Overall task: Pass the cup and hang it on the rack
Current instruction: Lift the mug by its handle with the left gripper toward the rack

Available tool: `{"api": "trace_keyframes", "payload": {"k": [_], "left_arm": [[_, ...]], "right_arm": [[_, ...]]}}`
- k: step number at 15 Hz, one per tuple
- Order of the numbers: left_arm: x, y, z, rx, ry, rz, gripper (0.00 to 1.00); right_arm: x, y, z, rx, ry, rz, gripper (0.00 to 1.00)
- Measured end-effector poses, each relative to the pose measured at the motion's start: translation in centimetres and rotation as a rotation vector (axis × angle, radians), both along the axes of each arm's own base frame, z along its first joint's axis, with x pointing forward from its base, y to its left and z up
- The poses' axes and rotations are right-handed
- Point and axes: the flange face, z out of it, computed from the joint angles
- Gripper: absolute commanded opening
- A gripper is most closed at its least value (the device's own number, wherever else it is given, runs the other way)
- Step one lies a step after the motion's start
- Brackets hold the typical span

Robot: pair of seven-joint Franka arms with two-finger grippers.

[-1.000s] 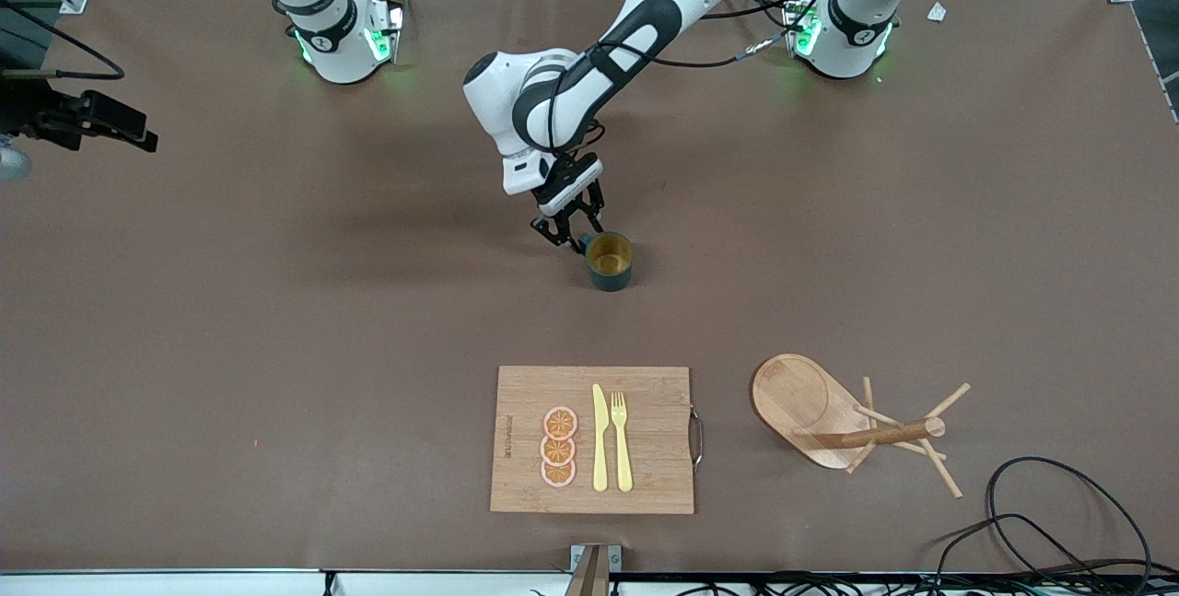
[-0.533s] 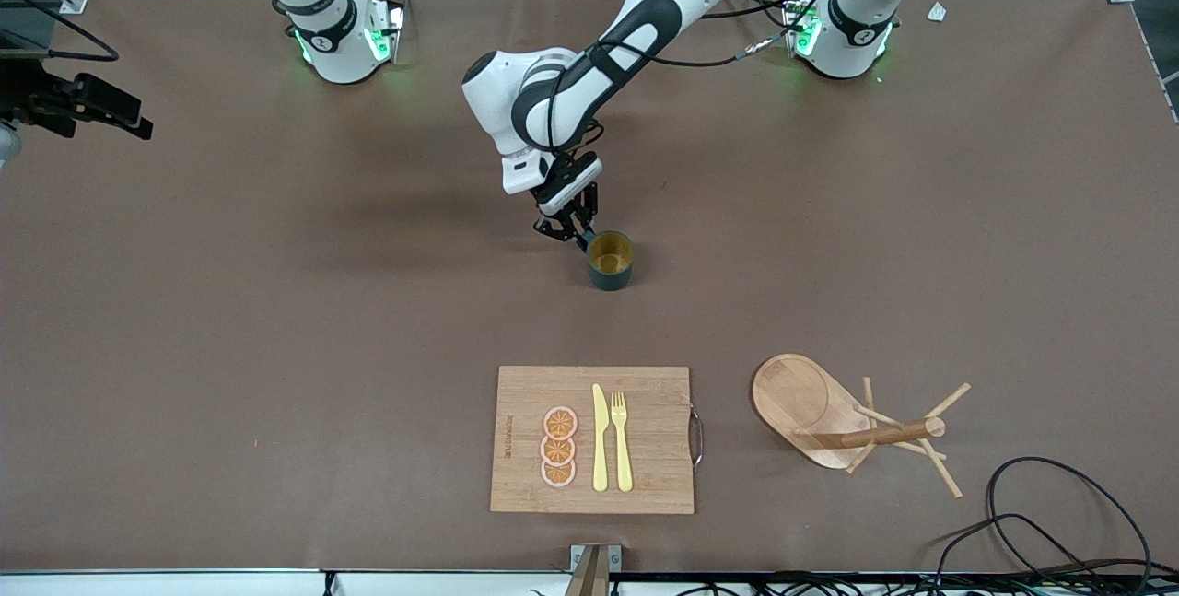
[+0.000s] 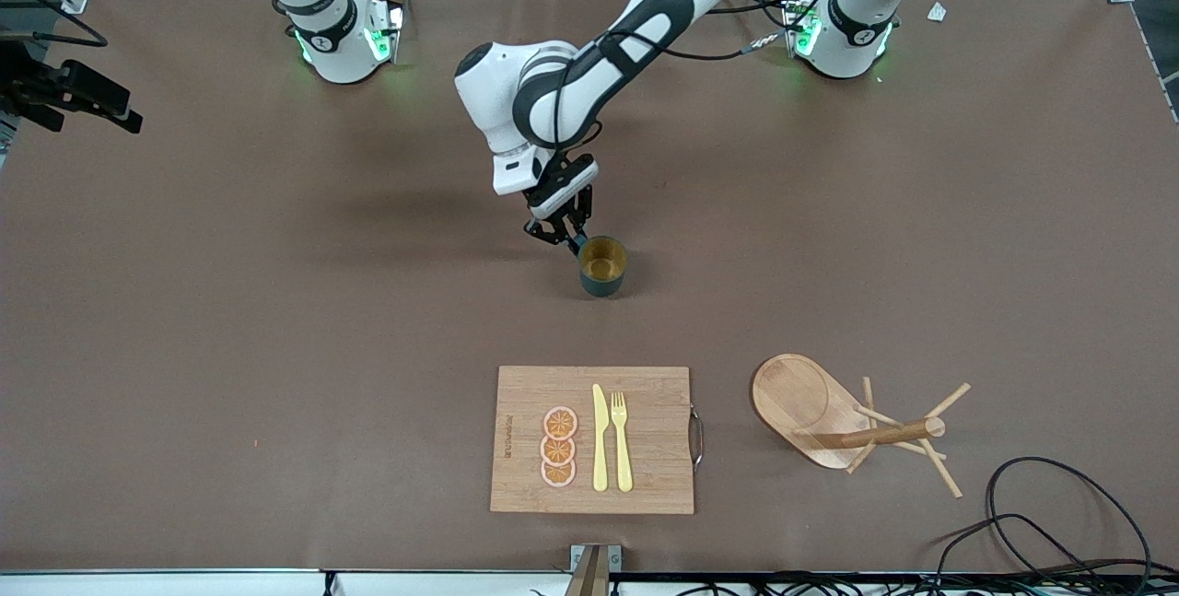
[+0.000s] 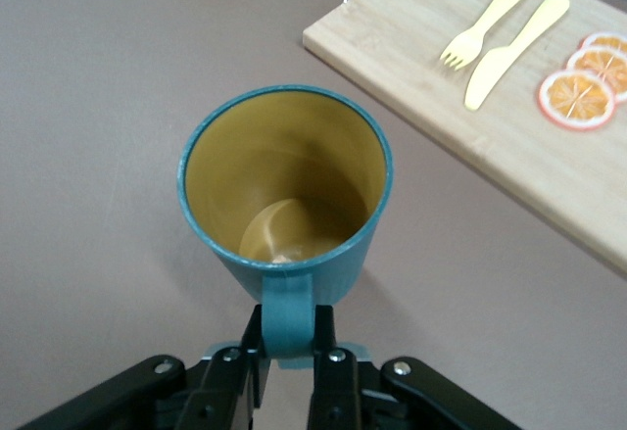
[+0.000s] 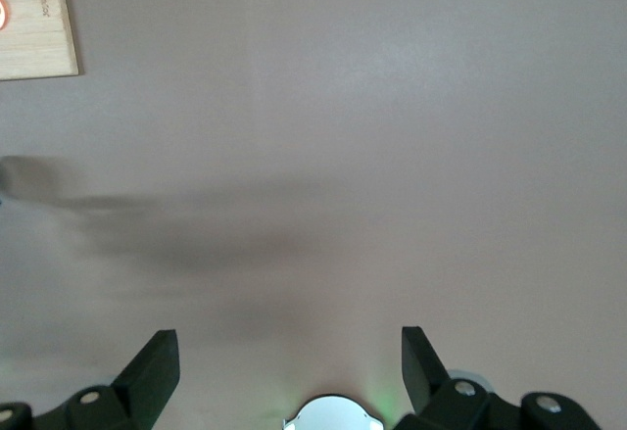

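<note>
Pick-up step: left gripper (image 3: 564, 238) pinching handle of teal mug (image 3: 603, 266), frame centre. Right gripper (image 5: 289, 361) spread, waiting at upper left. Next, prob.: pass or carry to mug tree (image 3: 852, 421), lower right

A teal-green cup (image 3: 602, 267) with a mustard-yellow inside is held just above the brown table (image 3: 276, 320); pale yellow cutlery (image 3: 612, 438) and orange fruit slices (image 3: 558, 447) lie on a light bamboo board (image 3: 645, 393).
</note>
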Motion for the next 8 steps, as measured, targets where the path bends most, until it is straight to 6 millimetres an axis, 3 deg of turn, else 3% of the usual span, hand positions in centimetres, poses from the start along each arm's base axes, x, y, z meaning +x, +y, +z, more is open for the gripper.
{"api": "trace_keyframes", "payload": {"k": [5, 8], "left_arm": [[6.4, 4.6, 11.9, -0.136, 0.117, -0.012, 0.0], [10.1, 8.6, 17.5, -0.275, 0.195, 0.005, 0.0]], "right_arm": [[0.0, 0.1, 0.0, -0.003, -0.003, 0.012, 1.0], [0.0, 0.1, 0.0, -0.013, -0.003, 0.018, 1.0]]}}
